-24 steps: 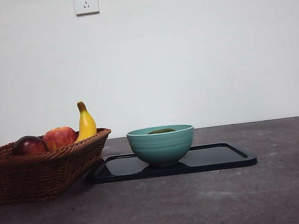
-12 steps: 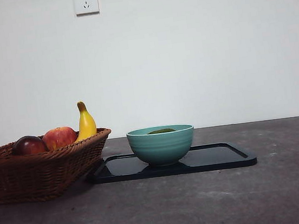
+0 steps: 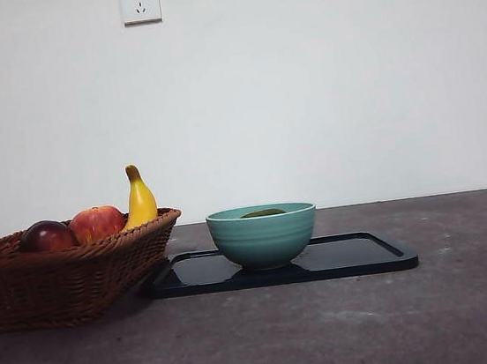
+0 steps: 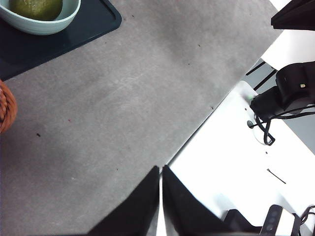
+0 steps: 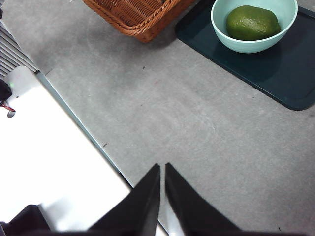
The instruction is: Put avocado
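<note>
The dull dark-green avocado (image 5: pixel 252 22) lies inside the teal bowl (image 3: pixel 263 235), which stands on the dark tray (image 3: pixel 359 256). In the front view only the avocado's top (image 3: pixel 263 212) shows above the bowl's rim. It also shows in the left wrist view (image 4: pixel 37 8). My left gripper (image 4: pixel 161 169) is shut and empty, high above the table's front edge. My right gripper (image 5: pixel 162 167) is shut and empty, also held back over the table's edge. Neither arm shows in the front view.
A wicker basket (image 3: pixel 59 275) at the left holds a dark red-purple fruit (image 3: pixel 47 235), a red apple (image 3: pixel 97 223) and a banana (image 3: pixel 140 200). It touches the tray's left end. Bare grey tabletop (image 3: pixel 333 331) lies in front of the tray.
The black arm tips at the front view's top corners have gone out of view. The bowl, avocado, tray and basket have not moved.
</note>
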You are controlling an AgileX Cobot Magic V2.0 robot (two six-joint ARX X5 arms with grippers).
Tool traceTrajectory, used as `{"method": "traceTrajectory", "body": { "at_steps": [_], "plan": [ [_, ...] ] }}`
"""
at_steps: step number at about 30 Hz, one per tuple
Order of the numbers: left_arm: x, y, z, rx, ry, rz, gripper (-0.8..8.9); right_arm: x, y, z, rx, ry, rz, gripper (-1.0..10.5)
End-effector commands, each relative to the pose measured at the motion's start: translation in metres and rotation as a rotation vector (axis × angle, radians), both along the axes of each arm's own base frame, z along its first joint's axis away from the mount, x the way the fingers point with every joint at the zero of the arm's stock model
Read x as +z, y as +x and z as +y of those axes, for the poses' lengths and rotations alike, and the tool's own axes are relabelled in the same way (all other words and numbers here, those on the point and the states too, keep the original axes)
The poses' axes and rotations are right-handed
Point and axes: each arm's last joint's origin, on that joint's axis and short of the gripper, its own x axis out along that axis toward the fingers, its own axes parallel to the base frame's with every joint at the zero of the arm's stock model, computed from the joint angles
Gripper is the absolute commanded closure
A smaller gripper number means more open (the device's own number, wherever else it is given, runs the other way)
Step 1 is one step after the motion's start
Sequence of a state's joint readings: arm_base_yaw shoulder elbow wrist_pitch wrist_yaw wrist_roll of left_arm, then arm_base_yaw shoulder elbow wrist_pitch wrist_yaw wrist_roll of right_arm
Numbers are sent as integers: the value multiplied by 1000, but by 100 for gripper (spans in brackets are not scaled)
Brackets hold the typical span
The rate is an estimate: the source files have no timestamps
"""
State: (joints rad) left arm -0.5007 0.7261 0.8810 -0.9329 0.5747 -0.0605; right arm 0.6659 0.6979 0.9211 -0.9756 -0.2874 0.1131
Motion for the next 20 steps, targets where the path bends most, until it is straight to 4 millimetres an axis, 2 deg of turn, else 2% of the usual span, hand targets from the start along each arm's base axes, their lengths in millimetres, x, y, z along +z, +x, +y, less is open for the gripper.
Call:
{"method": "traceTrajectory", "body": {
  "at_steps": [1,9,11,14,20],
  "plan": [
    [3,1,-1,-17,-4,-28,807,1,1,2,1,9,0,940],
    [3,1,-1,-17,-7,-33,807,1,1,2,1,9,1,940],
    [7,-1,1,-15,-20,-83,807,1,1,2,1,9,0,940],
    [17,-1,8,-19,-26,-293,807,1,1,2,0,9,0,940],
    [43,-4,36,318,-30,-743,807,1,1,2,1,9,1,940]
  ]
}}
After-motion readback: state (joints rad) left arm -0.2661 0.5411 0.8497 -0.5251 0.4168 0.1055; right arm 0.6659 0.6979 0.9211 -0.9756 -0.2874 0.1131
